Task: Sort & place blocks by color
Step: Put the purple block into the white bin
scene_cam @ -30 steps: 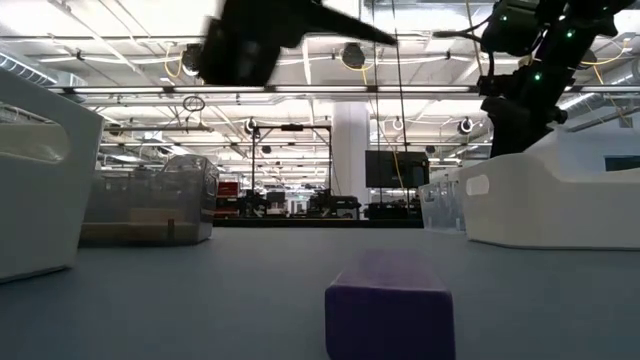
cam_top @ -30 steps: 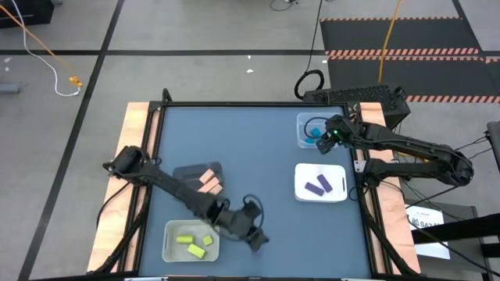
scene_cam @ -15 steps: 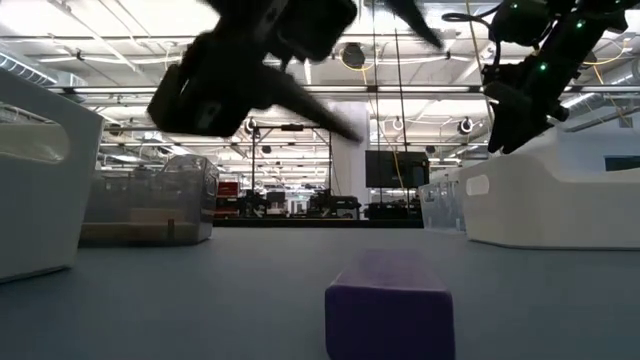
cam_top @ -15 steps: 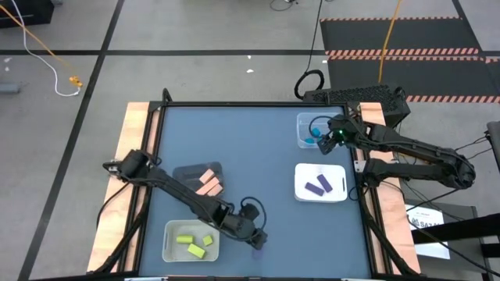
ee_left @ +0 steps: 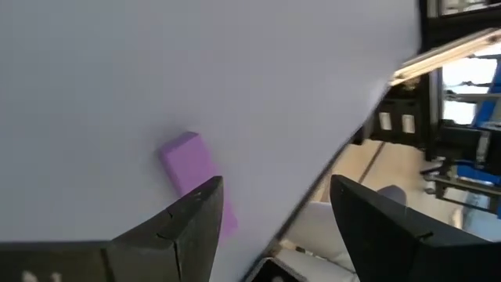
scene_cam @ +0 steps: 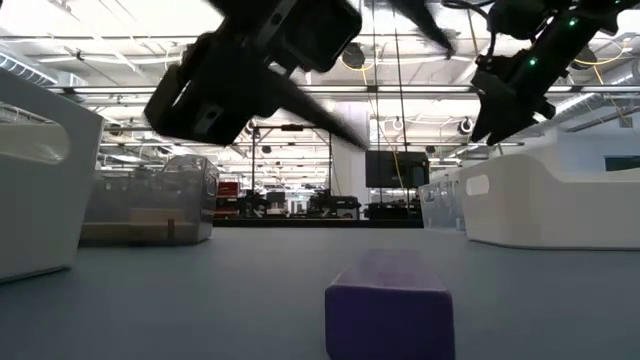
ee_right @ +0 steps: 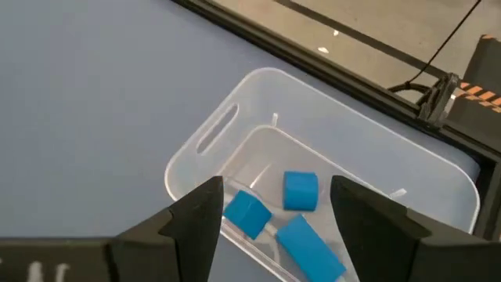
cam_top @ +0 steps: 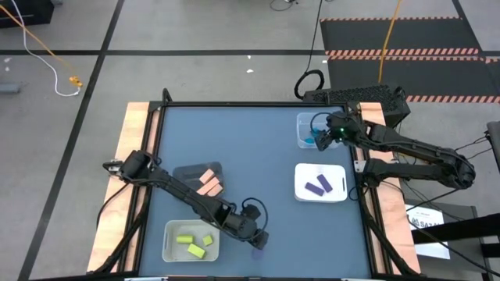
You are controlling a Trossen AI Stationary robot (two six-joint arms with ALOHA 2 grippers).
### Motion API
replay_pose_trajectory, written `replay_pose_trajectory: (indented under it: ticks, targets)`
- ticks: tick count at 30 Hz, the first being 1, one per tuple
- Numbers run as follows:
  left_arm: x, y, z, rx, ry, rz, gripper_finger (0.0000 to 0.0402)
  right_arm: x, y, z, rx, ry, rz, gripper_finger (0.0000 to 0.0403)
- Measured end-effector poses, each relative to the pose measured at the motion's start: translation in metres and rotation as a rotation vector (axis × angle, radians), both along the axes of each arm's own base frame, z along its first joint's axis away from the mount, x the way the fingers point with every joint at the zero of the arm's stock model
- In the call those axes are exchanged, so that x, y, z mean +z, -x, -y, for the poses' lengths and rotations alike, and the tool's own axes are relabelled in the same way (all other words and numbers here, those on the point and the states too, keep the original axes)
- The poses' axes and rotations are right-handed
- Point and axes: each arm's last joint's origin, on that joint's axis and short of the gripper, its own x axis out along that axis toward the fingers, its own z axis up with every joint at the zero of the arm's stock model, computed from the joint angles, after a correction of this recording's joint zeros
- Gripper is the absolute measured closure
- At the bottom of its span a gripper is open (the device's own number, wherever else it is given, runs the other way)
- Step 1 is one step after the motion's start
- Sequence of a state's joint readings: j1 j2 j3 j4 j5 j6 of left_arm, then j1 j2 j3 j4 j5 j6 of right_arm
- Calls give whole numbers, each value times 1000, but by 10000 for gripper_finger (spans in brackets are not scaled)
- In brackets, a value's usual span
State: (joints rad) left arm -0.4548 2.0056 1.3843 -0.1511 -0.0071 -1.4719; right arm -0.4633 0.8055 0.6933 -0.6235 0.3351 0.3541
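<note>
A lone purple block (cam_top: pixel 258 251) lies flat on the blue table near its near edge, large in the low view (scene_cam: pixel 390 305). My left gripper (cam_top: pixel 255 237) hangs open just above it. In the left wrist view the block (ee_left: pixel 194 168) shows beyond the open fingers (ee_left: pixel 275 188), untouched. My right gripper (cam_top: pixel 320 137) hovers open over the clear bin (cam_top: pixel 306 123) at the table's far right. That bin holds three blue blocks (ee_right: pixel 300 190), seen past its open fingers (ee_right: pixel 275 188).
A white tray (cam_top: pixel 337 195) with two purple blocks (cam_top: pixel 317 186) sits right of centre. A dark bin (cam_top: pixel 187 172) with salmon blocks (cam_top: pixel 208 182) and a pale bin (cam_top: pixel 168 234) with yellow-green blocks (cam_top: pixel 194 250) stand on the left. Bare table lies in the middle and far left.
My left gripper has come down and a little toward the near edge, closing on the lone purple block, and looms larger in the low view. My right gripper has shifted slightly above the clear bin. No block has moved.
</note>
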Motion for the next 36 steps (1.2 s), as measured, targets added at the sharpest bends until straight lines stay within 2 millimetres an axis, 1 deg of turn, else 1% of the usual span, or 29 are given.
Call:
replay_pose_trajectory:
  ticks: [4,9,12,14,17,26,32,34,36]
  targets:
    - [8,-4,1,-1,-3,0,167,3,-3,2,0,22,45,175]
    - [14,-1,0,0,-50,-97,167,7,-6,3,0,46,93,175]
    - [15,-4,1,1,-55,-107,167,9,-7,4,0,55,111,175]
    - [10,-6,2,-2,-65,-134,167,10,-8,4,0,63,127,175]
    - [0,-16,7,-14,-66,-154,167,10,-9,4,0,67,135,175]
    - [-17,-29,13,-69,-170,-273,167,11,-9,5,0,69,140,175]
    - [-25,-38,18,-86,-202,-260,167,11,-9,5,0,72,144,175]
    - [-25,-37,19,-103,-221,-259,167,12,-10,5,0,74,147,175]
    - [-29,-36,20,-122,-245,-270,167,12,-10,5,0,73,147,175]
